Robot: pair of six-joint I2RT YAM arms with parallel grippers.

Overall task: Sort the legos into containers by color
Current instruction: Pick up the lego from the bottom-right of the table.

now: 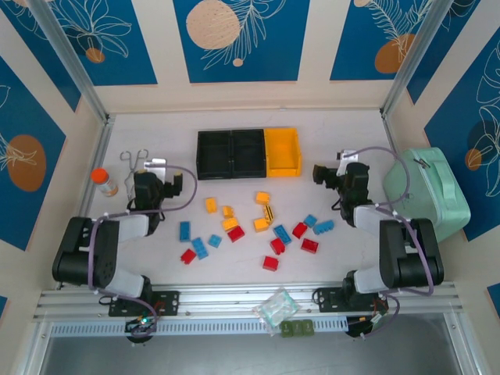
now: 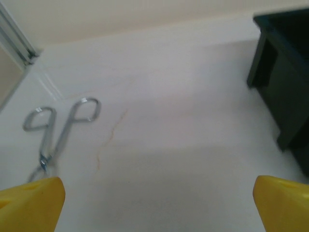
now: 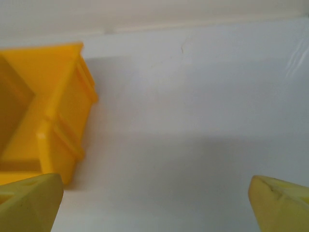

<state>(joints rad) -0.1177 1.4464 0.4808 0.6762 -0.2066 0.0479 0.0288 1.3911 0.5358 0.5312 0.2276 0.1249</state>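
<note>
Red, blue and yellow-orange legos lie scattered on the white table between the two arms. Three joined containers stand in a row at the back: two black bins and a yellow bin. My left gripper hovers left of the black bins, open, with bare table between its yellow fingertips. In the left wrist view a black bin sits at the right edge. My right gripper stands right of the yellow bin, open and holding nothing, with its yellow fingertips wide apart.
Metal forceps and an orange-capped bottle lie at the left, the forceps just ahead of my left gripper. A mint-green case stands at the right. A clear bag rests on the near rail.
</note>
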